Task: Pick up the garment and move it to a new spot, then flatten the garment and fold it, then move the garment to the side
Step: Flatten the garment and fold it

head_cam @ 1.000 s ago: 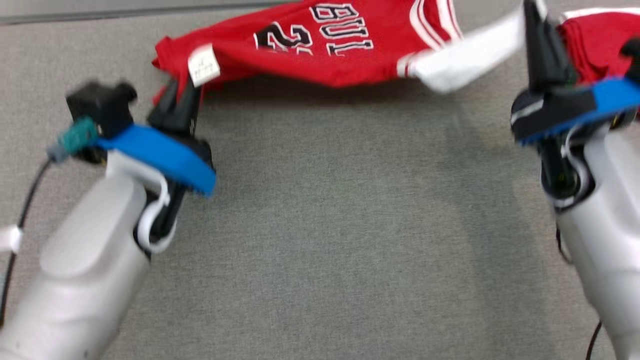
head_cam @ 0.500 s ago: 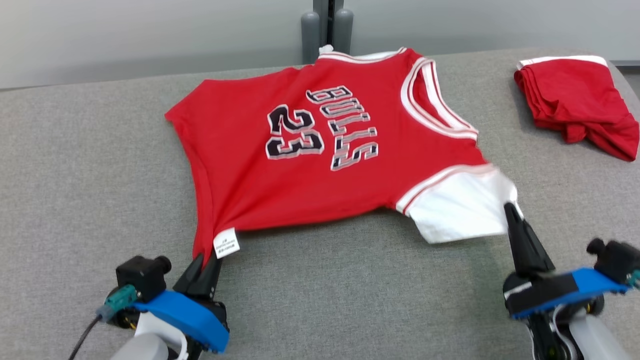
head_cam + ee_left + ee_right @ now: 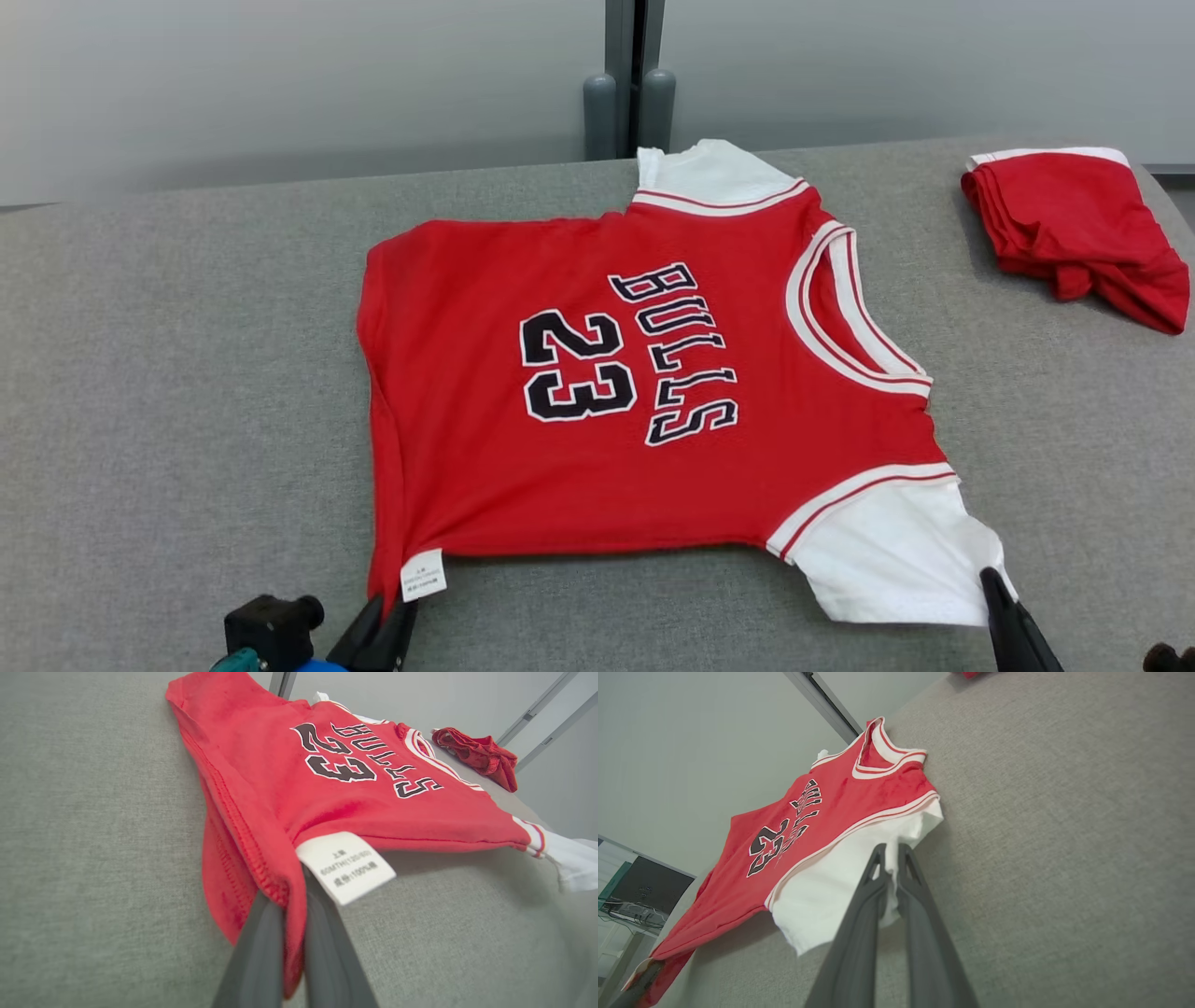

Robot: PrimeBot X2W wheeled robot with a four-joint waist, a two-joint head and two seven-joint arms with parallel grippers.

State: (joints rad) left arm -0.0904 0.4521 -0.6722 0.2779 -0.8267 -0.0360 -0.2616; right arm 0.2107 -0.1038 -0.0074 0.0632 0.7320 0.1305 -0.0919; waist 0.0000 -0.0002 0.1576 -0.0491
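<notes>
The garment (image 3: pixel 597 392) is a red jersey with white sleeves and "BULLS 23" on it, spread face up on the grey table (image 3: pixel 187 373). My left gripper (image 3: pixel 387 607) is at the bottom left, shut on the near hem corner beside a white label (image 3: pixel 423 574). The left wrist view shows its fingers (image 3: pixel 254 952) clamped on the red hem (image 3: pixel 289 891), which is lifted a little off the table. My right gripper (image 3: pixel 990 583) is at the bottom right, shut on the edge of the near white sleeve (image 3: pixel 896 551). In the right wrist view, its fingertips (image 3: pixel 889 851) pinch that sleeve (image 3: pixel 831 896).
A second red garment (image 3: pixel 1074 233) lies folded at the table's far right corner, also in the left wrist view (image 3: pixel 476 753). Two grey posts (image 3: pixel 627 112) and a pale wall stand behind the far edge. Bare grey table lies left of the jersey.
The head camera has tilted up. The jersey, held stretched out with its near edge raised a second ago, now lies spread out flat. Both grippers stay shut on its near edge.
</notes>
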